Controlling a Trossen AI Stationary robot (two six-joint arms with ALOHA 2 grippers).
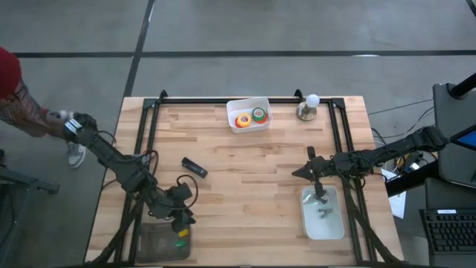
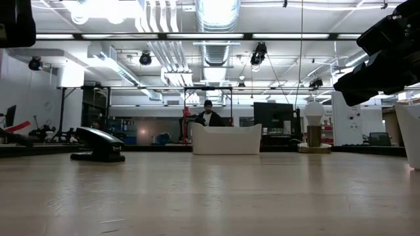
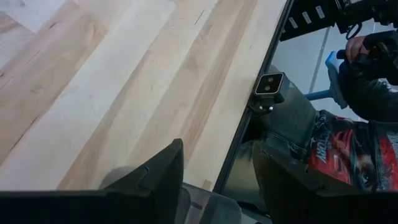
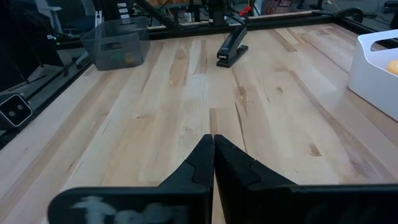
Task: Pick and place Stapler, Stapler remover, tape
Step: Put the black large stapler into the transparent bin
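Note:
The black stapler (image 1: 194, 167) lies on the bare wood left of centre; it also shows in the low view (image 2: 98, 144) and the right wrist view (image 4: 232, 46). Tape rolls, yellow, green and orange-red (image 1: 243, 119), sit in the white bin (image 1: 248, 126) at the far edge. A small green and yellow thing (image 1: 180, 237) lies in the grey bin (image 1: 160, 244) at the near left. My left gripper (image 1: 182, 216) (image 3: 217, 149) hovers open above that bin's far rim. My right gripper (image 1: 297, 173) (image 4: 213, 140) is shut and points left over the wood, beside the clear tray (image 1: 323, 223).
A small dark thing (image 1: 321, 212) lies in the clear tray. A white bulb on a round base (image 1: 309, 108) stands near the far right corner. A black frame rail (image 1: 245, 99) runs along the table's far and side edges. A person (image 1: 22, 104) stands beyond the left edge.

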